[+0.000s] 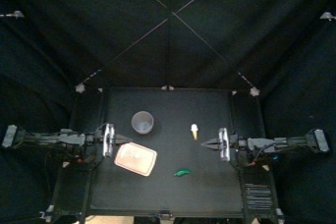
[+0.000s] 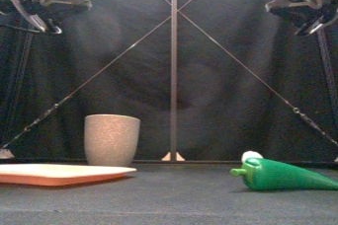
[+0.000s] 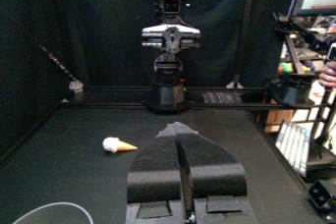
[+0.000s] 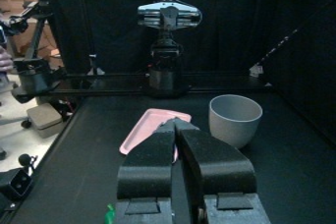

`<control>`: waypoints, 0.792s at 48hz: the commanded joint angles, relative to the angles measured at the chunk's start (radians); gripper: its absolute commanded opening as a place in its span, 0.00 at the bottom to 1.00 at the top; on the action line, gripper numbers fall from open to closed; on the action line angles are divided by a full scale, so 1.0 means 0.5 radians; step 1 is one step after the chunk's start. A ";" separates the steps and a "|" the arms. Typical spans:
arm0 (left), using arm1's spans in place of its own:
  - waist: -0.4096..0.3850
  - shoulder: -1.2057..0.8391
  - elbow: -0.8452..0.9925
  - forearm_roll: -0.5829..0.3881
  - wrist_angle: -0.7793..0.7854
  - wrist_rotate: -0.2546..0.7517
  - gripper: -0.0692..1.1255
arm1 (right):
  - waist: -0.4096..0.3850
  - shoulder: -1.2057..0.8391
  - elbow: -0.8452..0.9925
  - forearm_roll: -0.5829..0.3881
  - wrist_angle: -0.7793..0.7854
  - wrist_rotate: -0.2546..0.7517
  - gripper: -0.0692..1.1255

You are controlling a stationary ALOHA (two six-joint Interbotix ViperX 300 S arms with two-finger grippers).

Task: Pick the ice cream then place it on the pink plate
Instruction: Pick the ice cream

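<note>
The pink tray [image 1: 136,158] lies left of the table's middle, toward the front, with the tall grey speckled cup [image 1: 143,122] standing just behind it. A carry that comes in low from the right could clip the cup or nudge the tray askew. The green toy [image 1: 182,173] lies near the front edge, apart from the target but close enough to be mistaken for it.

The ice cream [image 1: 195,131], a small pale cone with a white top, lies on its side right of the cup, well apart from the tray. Its taper is the main risk. Jaws closing on the narrow end would likely squeeze it out, or set it rolling.

The left gripper [image 3: 178,128] and the right gripper [image 4: 180,124] hang over their own sides of the table. Each has its jaws pressed together on nothing, so the working one must spread before descending.
</note>
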 commanded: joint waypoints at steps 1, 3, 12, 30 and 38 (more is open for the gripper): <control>0.080 0.018 0.031 -0.003 -0.049 0.003 0.05 | -0.058 0.052 0.006 0.015 -0.003 0.012 0.09; 0.098 0.015 0.031 -0.003 -0.052 0.003 0.02 | -0.104 0.064 0.025 0.037 0.000 0.031 0.09; 0.107 0.015 0.031 -0.003 -0.055 0.006 0.03 | -0.390 0.184 0.117 0.298 0.098 0.187 0.11; 0.104 0.015 0.031 -0.003 -0.055 0.006 0.03 | -0.641 0.620 0.064 0.365 0.380 0.411 0.72; 0.104 0.015 0.031 -0.003 -0.055 0.006 0.03 | -0.687 0.813 -0.015 0.368 0.325 0.420 0.94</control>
